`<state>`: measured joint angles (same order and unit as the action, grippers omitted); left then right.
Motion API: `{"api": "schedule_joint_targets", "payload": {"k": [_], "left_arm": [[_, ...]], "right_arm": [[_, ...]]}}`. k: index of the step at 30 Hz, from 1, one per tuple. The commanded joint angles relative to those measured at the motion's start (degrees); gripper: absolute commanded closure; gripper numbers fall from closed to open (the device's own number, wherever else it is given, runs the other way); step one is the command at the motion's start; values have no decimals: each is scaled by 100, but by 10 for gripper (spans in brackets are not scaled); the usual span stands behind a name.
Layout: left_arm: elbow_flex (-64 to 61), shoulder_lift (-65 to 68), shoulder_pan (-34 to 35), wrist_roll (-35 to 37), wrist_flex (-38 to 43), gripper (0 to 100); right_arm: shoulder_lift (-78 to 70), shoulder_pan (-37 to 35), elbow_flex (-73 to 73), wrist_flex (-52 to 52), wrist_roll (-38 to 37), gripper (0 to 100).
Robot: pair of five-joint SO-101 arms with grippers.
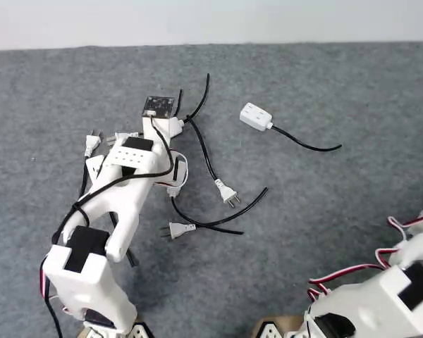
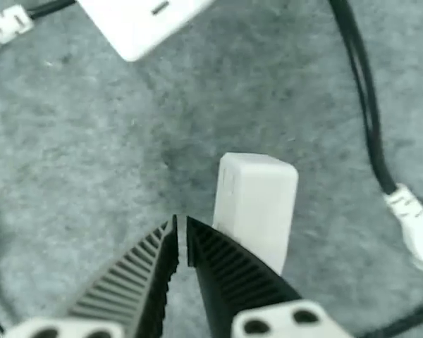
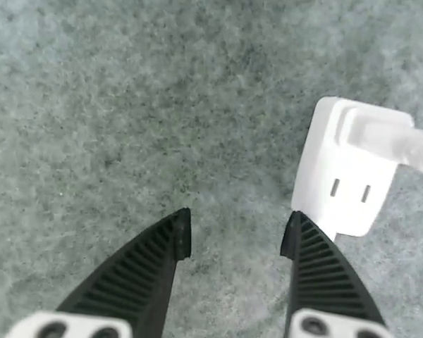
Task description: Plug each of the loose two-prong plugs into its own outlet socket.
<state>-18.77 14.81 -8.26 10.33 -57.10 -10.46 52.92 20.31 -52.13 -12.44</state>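
Your left gripper [image 2: 181, 227] has its ribbed fingers pressed almost together with only a thin slit between them, and nothing is caught there. Just beside the outer face of one finger stands a white socket block [image 2: 257, 204], apart from the slit and resting on the grey mat [image 2: 77, 141]. Farther out lie a flat white socket [image 2: 141, 21], a small plug [image 2: 7, 24] near it, and a black cord [image 2: 363, 91] ending in a white plug [image 2: 412, 222]. Your right gripper [image 3: 237, 229] is spread wide over bare mat, gripping nothing. A two-slot socket [image 3: 342, 183] sits just outside one finger, not between the two, with a white cord fitting [image 3: 381, 130] at its far end. From above, the left arm [image 1: 127, 183] stretches from 7 o'clock toward the middle of the table, its wrist amid a tangle of cords. Two loose plugs [image 1: 92, 143] lie at 9 o'clock of that wrist, a centre plug [image 1: 228, 192] at 4 o'clock of it, and a low plug [image 1: 176, 229] at 6 o'clock. A lone socket [image 1: 254, 116] lies at 3 o'clock of the wrist, well apart from every plug. The right arm [image 1: 381, 296] sits at the table's 5 o'clock corner.
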Motion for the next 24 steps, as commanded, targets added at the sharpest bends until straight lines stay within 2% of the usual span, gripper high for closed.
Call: {"api": "schedule_joint_targets", "payload": {"k": [1,13,18,24], "left_arm": [[242,-35,-255,53,-18,988],[233,35,-1398,18,185,988],[233,44,-1767,-527,369,988],[479,-44,-1618,-35,352,988]], "right_arm": [[277,-31,158,435,-53,794],[268,-13,202,567,-53,794],[268,-48,273,602,-53,794],[268,-22,352,734,-62,794]]}}
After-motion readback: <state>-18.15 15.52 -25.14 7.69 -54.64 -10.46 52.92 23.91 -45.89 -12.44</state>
